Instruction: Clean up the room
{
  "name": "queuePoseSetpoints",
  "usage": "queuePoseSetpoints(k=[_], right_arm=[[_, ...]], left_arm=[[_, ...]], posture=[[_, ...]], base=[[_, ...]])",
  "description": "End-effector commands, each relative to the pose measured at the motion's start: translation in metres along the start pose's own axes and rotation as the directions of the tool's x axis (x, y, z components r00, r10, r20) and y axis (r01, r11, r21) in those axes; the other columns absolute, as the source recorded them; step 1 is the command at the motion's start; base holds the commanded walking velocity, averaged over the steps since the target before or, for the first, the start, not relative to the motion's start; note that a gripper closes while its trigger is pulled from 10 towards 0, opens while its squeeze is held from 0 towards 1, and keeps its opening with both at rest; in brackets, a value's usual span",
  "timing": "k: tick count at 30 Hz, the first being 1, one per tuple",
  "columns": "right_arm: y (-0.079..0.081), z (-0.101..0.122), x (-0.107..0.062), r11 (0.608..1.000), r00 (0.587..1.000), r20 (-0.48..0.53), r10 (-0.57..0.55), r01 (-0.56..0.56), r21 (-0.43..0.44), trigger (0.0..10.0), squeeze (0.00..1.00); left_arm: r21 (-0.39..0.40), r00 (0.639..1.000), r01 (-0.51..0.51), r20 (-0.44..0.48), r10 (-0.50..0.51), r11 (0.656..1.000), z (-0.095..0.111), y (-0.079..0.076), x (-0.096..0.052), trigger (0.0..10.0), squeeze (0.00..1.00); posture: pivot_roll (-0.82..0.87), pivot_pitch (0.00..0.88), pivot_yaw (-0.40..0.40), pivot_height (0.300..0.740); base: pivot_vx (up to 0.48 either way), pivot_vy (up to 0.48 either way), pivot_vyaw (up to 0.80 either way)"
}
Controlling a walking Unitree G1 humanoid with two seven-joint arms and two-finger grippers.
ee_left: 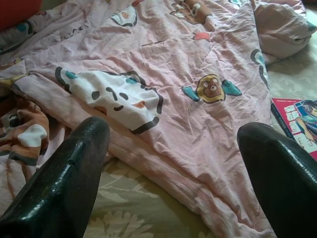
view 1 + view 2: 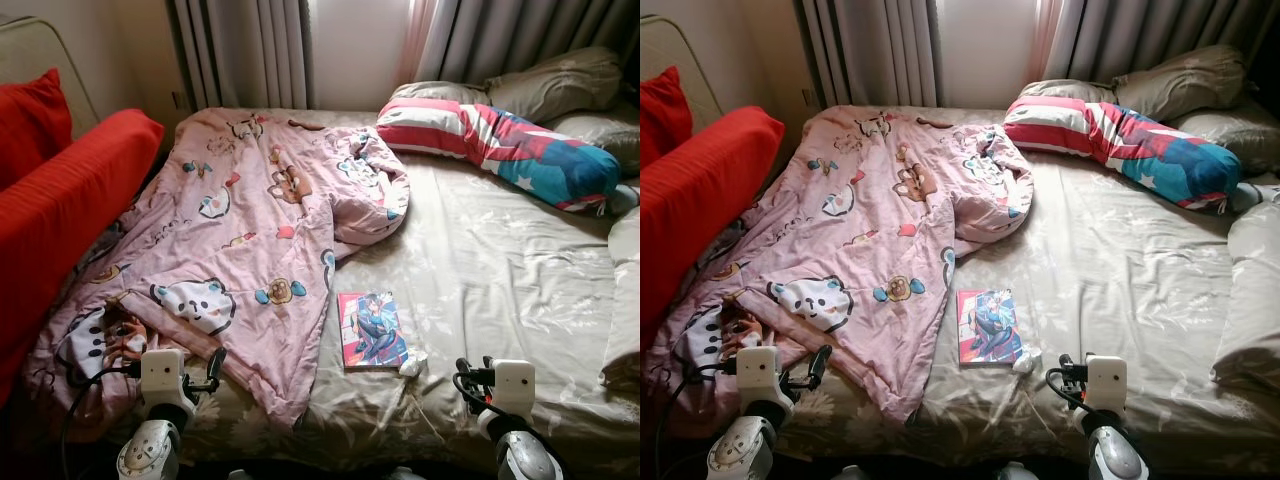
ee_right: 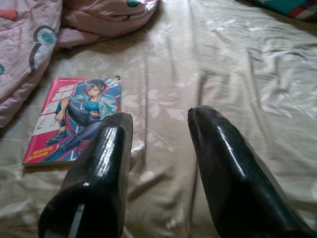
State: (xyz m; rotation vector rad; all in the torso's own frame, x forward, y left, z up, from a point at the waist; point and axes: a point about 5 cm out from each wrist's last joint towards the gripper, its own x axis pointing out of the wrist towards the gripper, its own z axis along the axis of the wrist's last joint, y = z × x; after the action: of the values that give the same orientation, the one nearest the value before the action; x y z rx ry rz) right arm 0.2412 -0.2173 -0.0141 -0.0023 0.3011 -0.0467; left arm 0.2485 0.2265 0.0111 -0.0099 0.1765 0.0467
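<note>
A rumpled pink cartoon-print quilt [image 2: 240, 240] lies across the left half of the bed. A comic book [image 2: 372, 330] with a pink and blue cover rests flat on the beige sheet [image 2: 500, 270], and a small white crumpled scrap [image 2: 412, 367] touches its near right corner. My left gripper [image 1: 173, 144] hovers open over the quilt's near edge, with nothing between its fingers [image 1: 64, 183]. Just right of the book and over the bare sheet, my right gripper [image 3: 158, 119] is also open and empty. Both wrists, left [image 2: 163, 378] and right [image 2: 512, 385], sit at the bed's near edge.
A long red, white and blue bolster [image 2: 500, 145] lies at the head of the bed, with beige pillows [image 2: 550, 85] behind it. Red cushions [image 2: 60, 200] press against the bed's left side. Grey curtains [image 2: 250, 50] hang behind. A folded beige cover [image 2: 625, 290] lies at the right edge.
</note>
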Motion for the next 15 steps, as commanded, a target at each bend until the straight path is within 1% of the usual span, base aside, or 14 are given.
queuePoseSetpoints(k=[1,15], right_arm=[[0.0014,-0.0008,0.0006,1.000,1.000,-0.007,0.010,-0.010,-0.003,10.0,0.00],[0.0008,-0.0017,0.0013,1.000,1.000,-0.020,0.009,-0.009,-0.010,10.0,0.00]], left_arm=[[-0.006,1.000,0.002,0.014,-0.002,1.000,0.0043,0.0003,0.0020,10.0,0.00],[-0.011,1.000,0.001,0.005,-0.001,1.000,0.0038,-0.0012,0.0030,10.0,0.00]], posture=[[-0.03,0.014,-0.009,0.636],[-0.02,0.019,-0.017,0.636]], base=[[0.000,0.000,0.00],[0.000,0.000,0.00]])
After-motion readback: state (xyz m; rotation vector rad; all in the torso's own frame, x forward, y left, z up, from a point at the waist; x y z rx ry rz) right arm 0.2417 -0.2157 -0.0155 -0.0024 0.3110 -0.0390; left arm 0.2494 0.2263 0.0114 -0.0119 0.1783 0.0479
